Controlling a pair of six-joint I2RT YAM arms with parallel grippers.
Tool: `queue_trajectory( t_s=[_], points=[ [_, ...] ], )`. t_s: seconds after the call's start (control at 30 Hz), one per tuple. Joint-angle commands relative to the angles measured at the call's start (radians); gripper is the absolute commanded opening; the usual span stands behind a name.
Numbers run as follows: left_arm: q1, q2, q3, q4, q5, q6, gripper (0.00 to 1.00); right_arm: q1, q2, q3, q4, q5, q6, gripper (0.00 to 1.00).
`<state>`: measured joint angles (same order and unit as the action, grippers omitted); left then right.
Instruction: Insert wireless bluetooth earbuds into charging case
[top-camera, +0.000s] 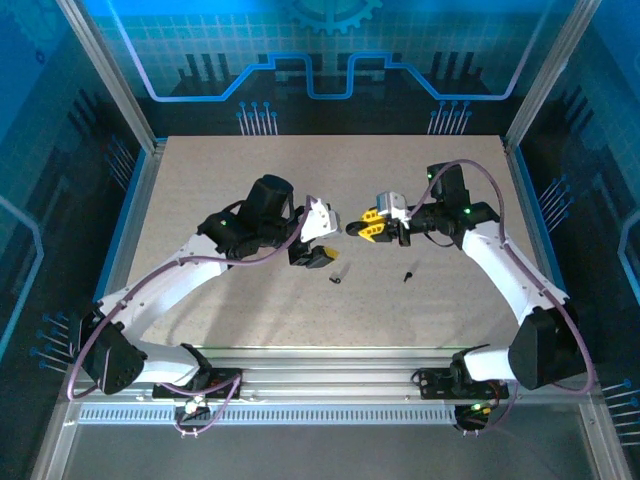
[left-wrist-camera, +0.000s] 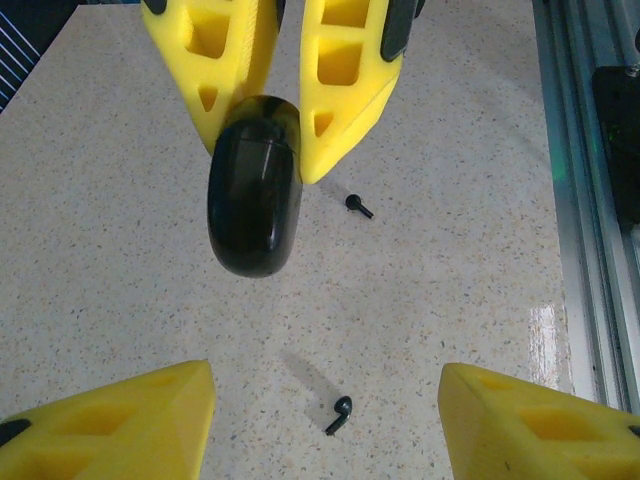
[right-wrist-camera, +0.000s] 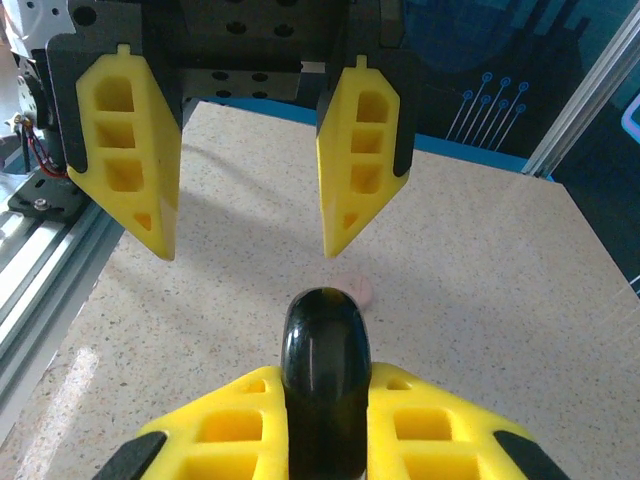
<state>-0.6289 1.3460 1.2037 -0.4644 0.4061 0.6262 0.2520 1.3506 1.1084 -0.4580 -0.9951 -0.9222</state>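
My right gripper (right-wrist-camera: 325, 372) is shut on a glossy black charging case (right-wrist-camera: 325, 330), held on edge above the table. From the left wrist view the same case (left-wrist-camera: 255, 195) hangs between the right gripper's yellow fingers (left-wrist-camera: 345, 90). My left gripper (left-wrist-camera: 325, 368) stands open, facing it, above the table. One black earbud (left-wrist-camera: 340, 413) lies on the table between the open left fingers. A second black earbud (left-wrist-camera: 358, 205) lies farther off, just past the case. From above, the two earbuds (top-camera: 337, 278) (top-camera: 408, 275) lie just in front of the two grippers.
A pale pink round case (right-wrist-camera: 352, 291) lies on the table behind the black case, partly hidden by it. The speckled tabletop (top-camera: 200, 200) is bounded by an aluminium rail (left-wrist-camera: 585, 200) on the near side and blue walls around.
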Motion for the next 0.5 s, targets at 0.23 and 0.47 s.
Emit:
queue_trajectory(
  t_s=[0.23, 0.47],
  points=[
    [0.015, 0.029, 0.064, -0.018, 0.086, 0.053, 0.62, -0.019, 0.01, 0.02, -0.009, -0.051, 0.027, 0.05],
    [0.013, 0.024, 0.1, -0.078, 0.151, 0.13, 0.63, -0.019, -0.035, -0.023, -0.005, -0.093, 0.014, 0.05]
  ],
)
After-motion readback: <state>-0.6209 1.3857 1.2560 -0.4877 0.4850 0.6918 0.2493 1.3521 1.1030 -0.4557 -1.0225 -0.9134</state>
